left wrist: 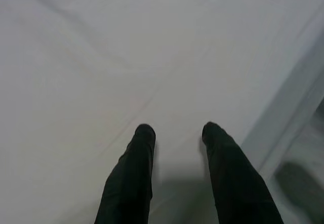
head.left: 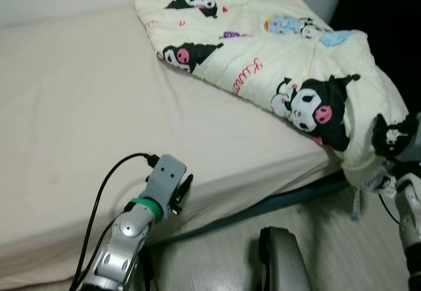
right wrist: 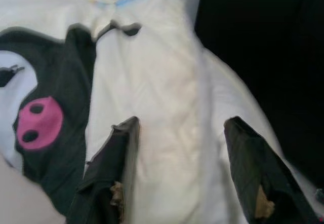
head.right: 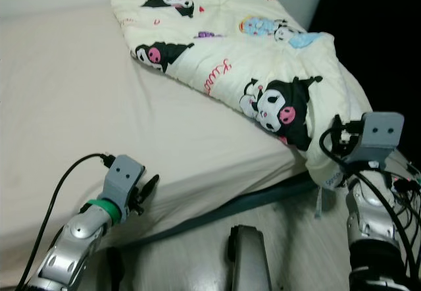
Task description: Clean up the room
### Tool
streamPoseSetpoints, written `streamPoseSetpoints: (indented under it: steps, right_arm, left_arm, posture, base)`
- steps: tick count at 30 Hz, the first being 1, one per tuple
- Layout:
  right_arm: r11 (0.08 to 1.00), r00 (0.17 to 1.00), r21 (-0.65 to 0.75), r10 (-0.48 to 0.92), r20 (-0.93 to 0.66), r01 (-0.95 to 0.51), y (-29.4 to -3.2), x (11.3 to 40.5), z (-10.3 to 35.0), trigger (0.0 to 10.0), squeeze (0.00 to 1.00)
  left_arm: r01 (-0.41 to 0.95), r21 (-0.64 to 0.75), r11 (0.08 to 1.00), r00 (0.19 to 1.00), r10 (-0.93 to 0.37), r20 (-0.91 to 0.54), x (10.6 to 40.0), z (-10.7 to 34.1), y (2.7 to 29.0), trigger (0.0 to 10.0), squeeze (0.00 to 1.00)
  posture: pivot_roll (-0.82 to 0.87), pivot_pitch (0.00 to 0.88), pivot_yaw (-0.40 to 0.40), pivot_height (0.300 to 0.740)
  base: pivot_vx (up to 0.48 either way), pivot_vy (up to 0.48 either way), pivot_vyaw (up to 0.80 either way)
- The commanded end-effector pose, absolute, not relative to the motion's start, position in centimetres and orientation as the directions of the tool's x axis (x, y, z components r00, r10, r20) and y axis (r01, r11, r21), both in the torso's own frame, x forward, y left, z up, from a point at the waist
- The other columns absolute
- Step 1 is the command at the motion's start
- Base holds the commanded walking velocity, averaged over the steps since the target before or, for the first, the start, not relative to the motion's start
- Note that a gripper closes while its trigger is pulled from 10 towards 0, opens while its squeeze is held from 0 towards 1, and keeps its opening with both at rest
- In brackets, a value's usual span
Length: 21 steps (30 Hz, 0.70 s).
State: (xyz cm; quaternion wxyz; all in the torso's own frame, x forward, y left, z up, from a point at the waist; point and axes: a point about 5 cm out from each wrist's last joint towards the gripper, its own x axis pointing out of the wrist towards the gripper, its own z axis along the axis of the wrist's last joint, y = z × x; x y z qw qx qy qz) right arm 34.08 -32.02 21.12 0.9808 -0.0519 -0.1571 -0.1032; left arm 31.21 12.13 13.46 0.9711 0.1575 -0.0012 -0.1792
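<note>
A cream quilt [head.left: 263, 47] printed with black and pink cartoon figures lies bunched on the far right part of the bed, and its corner hangs over the bed's right edge. My right gripper [right wrist: 179, 125] is open at that hanging corner, with a fold of quilt [right wrist: 162, 107] between its spread fingers. In the right eye view the right gripper [head.right: 339, 136] is pressed against the drooping fabric. My left gripper [left wrist: 177, 130] is open just above the bare beige sheet [head.left: 79, 106], close to the bed's near edge, with nothing between its fingers.
The bed's dark frame [head.left: 289, 199] runs below the sheet's edge. A dark grey object [head.left: 283, 258] stands on the pale wooden floor between my arms. A black, unlit space [head.left: 388, 14] lies to the right of the bed.
</note>
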Motion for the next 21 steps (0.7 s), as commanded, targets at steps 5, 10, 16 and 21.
streamPoseSetpoints:
  steps: [5,10,16,21]
  right_arm:
    - [0.996,0.986,-0.055,-0.055,0.16,0.065,-31.4,35.2,19.1,10.0,1.0]
    - [0.996,0.99,-0.033,-0.077,0.118,0.081,-31.7,35.4,18.5,10.0,0.0]
    - [0.941,0.946,-0.101,-0.319,0.059,0.324,-34.2,34.6,17.9,10.0,0.0]
    - [0.955,0.958,-0.082,-0.279,0.063,0.284,-34.3,34.4,17.8,0.0,0.0]
  left_arm:
    - [0.344,0.309,0.887,0.939,-0.334,-0.088,30.5,12.8,13.2,10.0,0.0]
    - [0.343,0.312,0.886,0.939,-0.331,-0.092,30.3,12.7,13.4,10.0,0.0]
    - [0.355,0.269,0.895,0.933,-0.357,-0.045,30.1,14.1,13.2,10.0,0.0]
    - [0.446,0.136,0.885,0.89,-0.454,0.036,29.9,16.5,12.1,10.0,0.0]
  posture:
    - [-0.05,0.24,0.152,0.5]
    - [-0.03,0.247,0.152,0.5]
    - [-0.03,0.25,0.153,0.5]
    - [-0.04,0.247,0.156,0.5]
  base:
    - [0.0,0.0,0.0]
    - [0.0,0.0,0.0]
    - [0.0,0.0,0.0]
    - [0.0,0.0,0.0]
